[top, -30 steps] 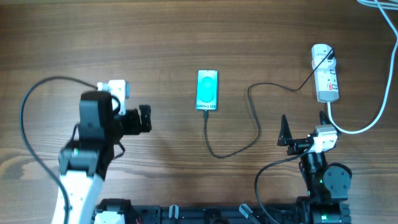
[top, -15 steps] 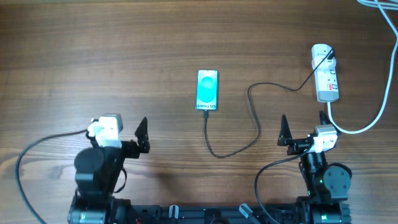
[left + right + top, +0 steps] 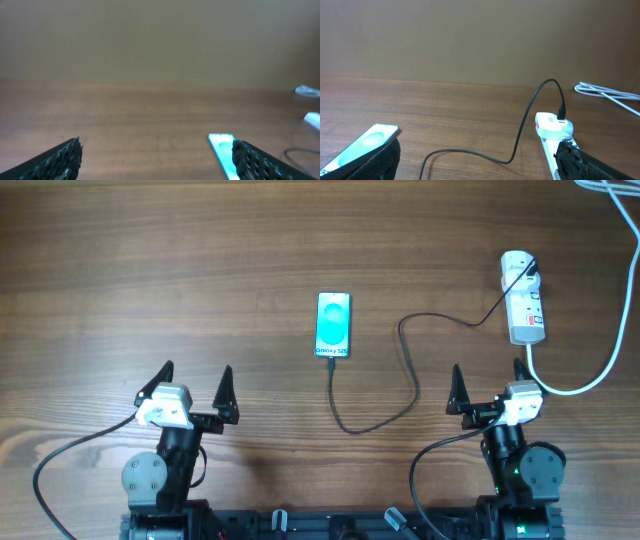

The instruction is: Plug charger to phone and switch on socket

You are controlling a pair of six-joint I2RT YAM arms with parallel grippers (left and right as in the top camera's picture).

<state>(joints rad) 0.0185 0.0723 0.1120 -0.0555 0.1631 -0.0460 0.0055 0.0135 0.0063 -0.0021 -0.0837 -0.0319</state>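
Observation:
The phone [image 3: 333,325] lies flat at the table's middle, its cyan screen lit. The charger [image 3: 410,370], a thin black cable, runs from a black plug on the socket [image 3: 523,310] at the right, loops down, and ends touching the phone's lower edge. My left gripper [image 3: 196,376] is open and empty near the front left. My right gripper [image 3: 488,378] is open and empty near the front right, just below the socket. The left wrist view shows the phone [image 3: 222,146] beside the right finger of the gripper [image 3: 155,165]. The right wrist view shows the gripper [image 3: 477,162], phone [image 3: 362,145], charger [image 3: 520,137] and socket [image 3: 552,126].
A thick white cord [image 3: 590,385] leaves the socket's near end, curves right and runs back to a coil at the table's far right corner; it also shows in the right wrist view [image 3: 605,92]. Bare wooden table [image 3: 200,260] surrounds everything.
My left arm has turned and risen a little at the front left, and its gripper now points away with fingers spread wide. The right arm, phone and cable have not moved.

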